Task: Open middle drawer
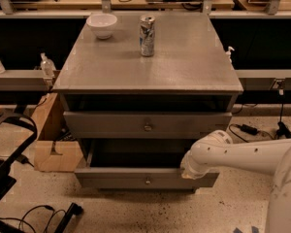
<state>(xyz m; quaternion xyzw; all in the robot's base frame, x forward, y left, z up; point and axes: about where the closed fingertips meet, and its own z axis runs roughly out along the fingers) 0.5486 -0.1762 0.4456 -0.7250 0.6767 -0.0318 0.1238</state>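
The grey cabinet (145,67) has its top drawer (111,125) closed, with a small knob at centre. Below it the middle drawer (116,179) is pulled well out towards me. Its flat grey front carries a small round knob (147,180), and its dark inside (136,154) is open to view. It hides the lowest drawer. My white arm (242,157) reaches in from the right. The gripper (186,171) is at the right end of the middle drawer's front, at its top edge, mostly hidden by the wrist.
On the cabinet top stand a white bowl (102,24) at the back left and a drink can (147,29) beside it. A cardboard box (51,140) sits on the floor to the left. Black cables and a black frame (9,178) lie at the lower left.
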